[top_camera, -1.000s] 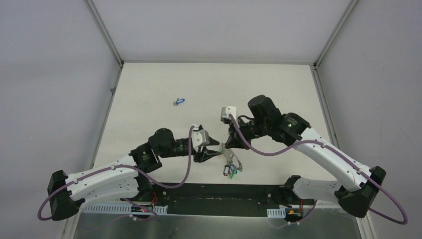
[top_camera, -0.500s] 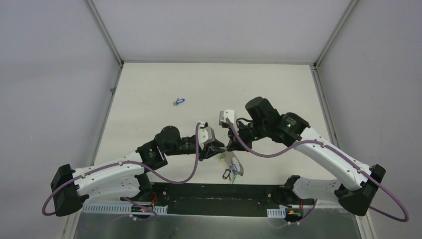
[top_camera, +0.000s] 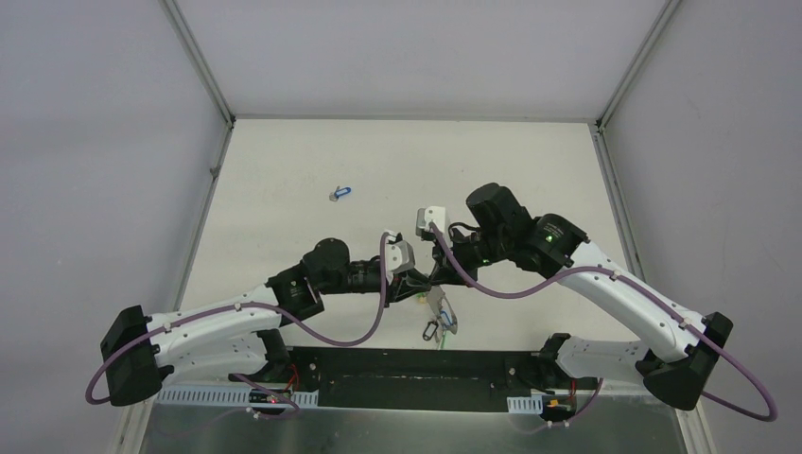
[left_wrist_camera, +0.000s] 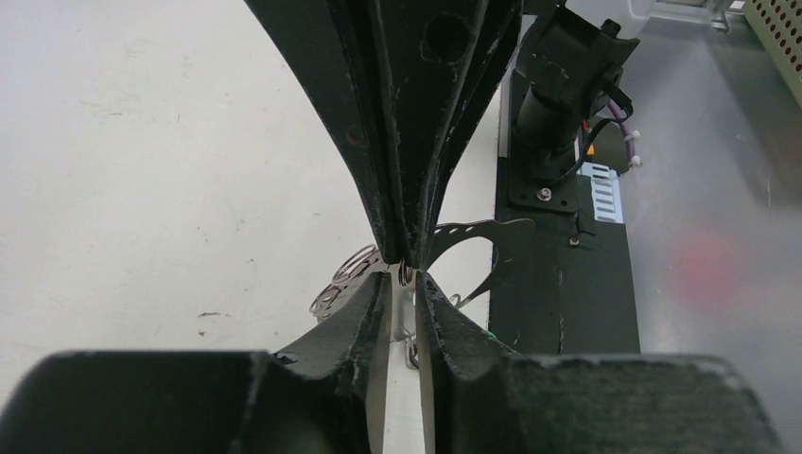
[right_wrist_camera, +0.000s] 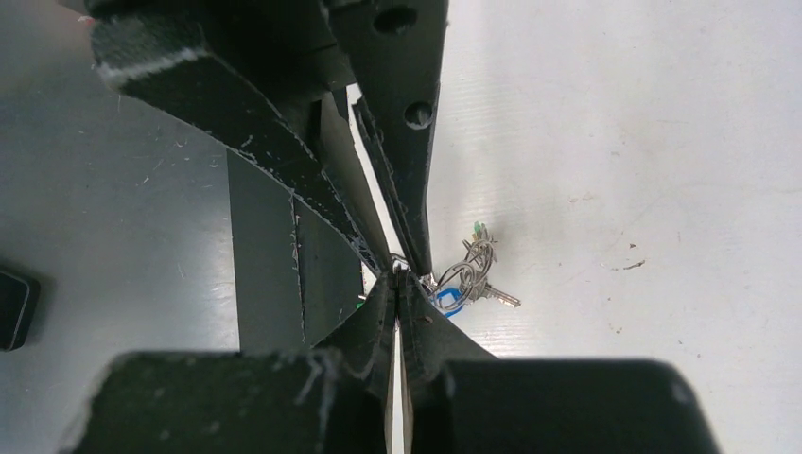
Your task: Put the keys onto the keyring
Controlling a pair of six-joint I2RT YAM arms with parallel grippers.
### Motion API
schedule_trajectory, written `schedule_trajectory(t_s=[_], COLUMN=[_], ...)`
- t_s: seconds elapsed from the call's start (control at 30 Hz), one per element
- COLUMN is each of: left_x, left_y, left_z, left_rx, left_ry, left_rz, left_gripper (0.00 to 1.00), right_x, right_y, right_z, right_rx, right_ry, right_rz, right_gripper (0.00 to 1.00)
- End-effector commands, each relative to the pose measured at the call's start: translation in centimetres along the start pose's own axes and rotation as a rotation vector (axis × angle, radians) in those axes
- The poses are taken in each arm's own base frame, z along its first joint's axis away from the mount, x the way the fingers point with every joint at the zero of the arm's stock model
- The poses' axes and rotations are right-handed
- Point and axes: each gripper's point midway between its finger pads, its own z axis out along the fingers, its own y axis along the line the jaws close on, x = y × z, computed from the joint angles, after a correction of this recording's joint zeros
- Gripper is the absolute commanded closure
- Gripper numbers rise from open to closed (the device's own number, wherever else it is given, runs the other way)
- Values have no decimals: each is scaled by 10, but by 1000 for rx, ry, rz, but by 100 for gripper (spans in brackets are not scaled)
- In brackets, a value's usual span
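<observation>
Our right fingers (right_wrist_camera: 427, 333) are pressed together. We judge they pinch the keyring (right_wrist_camera: 470, 263) by its wire, so that its keys (right_wrist_camera: 452, 299), tagged blue and green, hang just beside the tips near the middle of the surface's (top_camera: 530, 170) near edge. Holding it this way leaves the loop free for threading. Our left fingers (left_wrist_camera: 364, 312) meet them tip to tip, a narrow slit apart. Whether they grip a key we cannot tell. That head-on pose suits feeding something onto the wire. One blue-tagged key (top_camera: 340, 193) lies alone, well apart, toward the far left corner, not yet added.
</observation>
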Motion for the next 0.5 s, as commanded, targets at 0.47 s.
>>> schedule_trajectory(t_s=[0.47], left_x=[-39], left_y=[-5], left_z=[7], left_rx=[32], left_ry=[-128], left_rz=[16], left_gripper=[87], right_x=[-21], right_y=[2], right_z=[-7], right_rx=[22], right_ry=[-84], right_rz=[-32], right_gripper=[100])
